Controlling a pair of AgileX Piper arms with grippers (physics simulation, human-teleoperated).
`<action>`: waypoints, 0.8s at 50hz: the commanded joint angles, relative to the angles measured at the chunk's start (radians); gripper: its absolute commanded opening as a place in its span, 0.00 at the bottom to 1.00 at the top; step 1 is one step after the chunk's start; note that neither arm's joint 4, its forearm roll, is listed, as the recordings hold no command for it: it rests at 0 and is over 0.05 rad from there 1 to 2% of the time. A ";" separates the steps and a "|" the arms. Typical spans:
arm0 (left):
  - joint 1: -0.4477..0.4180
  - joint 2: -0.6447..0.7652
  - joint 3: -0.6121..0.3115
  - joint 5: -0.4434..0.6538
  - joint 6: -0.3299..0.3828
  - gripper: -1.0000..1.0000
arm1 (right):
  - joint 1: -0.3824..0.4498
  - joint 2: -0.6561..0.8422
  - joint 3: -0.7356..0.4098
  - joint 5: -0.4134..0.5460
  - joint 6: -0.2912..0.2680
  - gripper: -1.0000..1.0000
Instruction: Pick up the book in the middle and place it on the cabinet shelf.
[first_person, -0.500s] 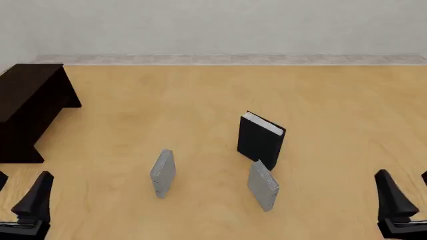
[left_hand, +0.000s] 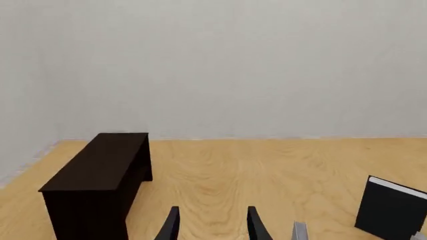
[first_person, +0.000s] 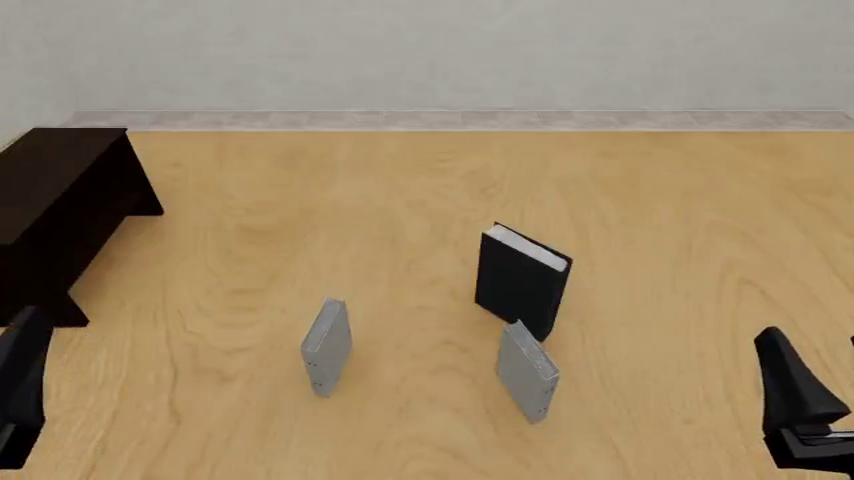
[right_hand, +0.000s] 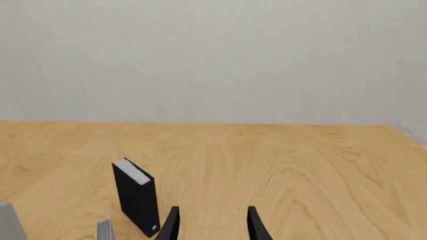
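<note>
1. Upright on the wood-grain counter (first_person: 400, 200) stands one thick black book (first_person: 521, 280), white-edged, behind two thin grey books (first_person: 327, 347)
2. One dark angular cabinet shelf (first_person: 54, 210) sits far left
3. Both left gripper (left_hand: 212, 225) and right gripper (right_hand: 212, 225) jaws gape, empty

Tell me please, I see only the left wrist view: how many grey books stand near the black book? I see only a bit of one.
Observer: Two. The left grey book and the right grey book both stand upright, nearer the arms than the black book.
Operator: Is the right pincer holding something?
Observer: No. The right pincer is open with nothing between its fingers.
Operator: Is the cabinet close to the books?
Observer: No. The cabinet stands far off at the table's left side, apart from all three.
</note>
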 joint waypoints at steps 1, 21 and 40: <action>-0.030 0.000 -0.137 0.095 0.019 1.00 | 0.004 -0.007 -0.012 0.014 0.009 1.00; -0.107 0.283 -0.235 -0.003 -0.042 1.00 | 0.013 -0.024 -0.004 0.023 0.008 1.00; -0.249 0.716 -0.375 -0.155 -0.035 1.00 | 0.013 -0.034 0.005 0.030 0.021 1.00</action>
